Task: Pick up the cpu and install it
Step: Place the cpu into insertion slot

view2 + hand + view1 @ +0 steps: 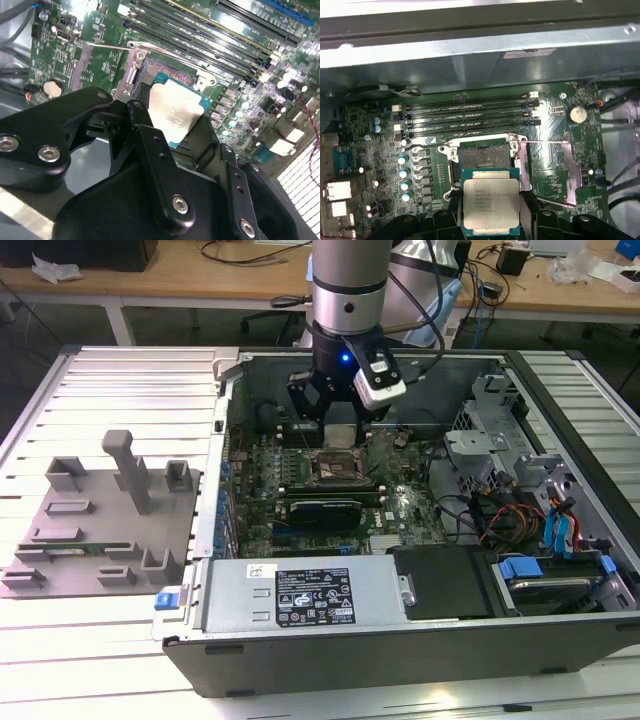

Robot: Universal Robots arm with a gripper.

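Fingers (142, 120) were clamped on opposite edges of the cpu (491, 205), which hung metal face up, close over one edge of the open socket (485, 157). I judged the pick-up done and the carry to the socket in hand, with seating not yet done; lowering would call for squaring the chip to the frame. The open computer case (400, 650) lay on a slatted white bench (100, 660), with a grey tray (100, 510) on the exterior view's left and wooden desks (200, 280) behind.
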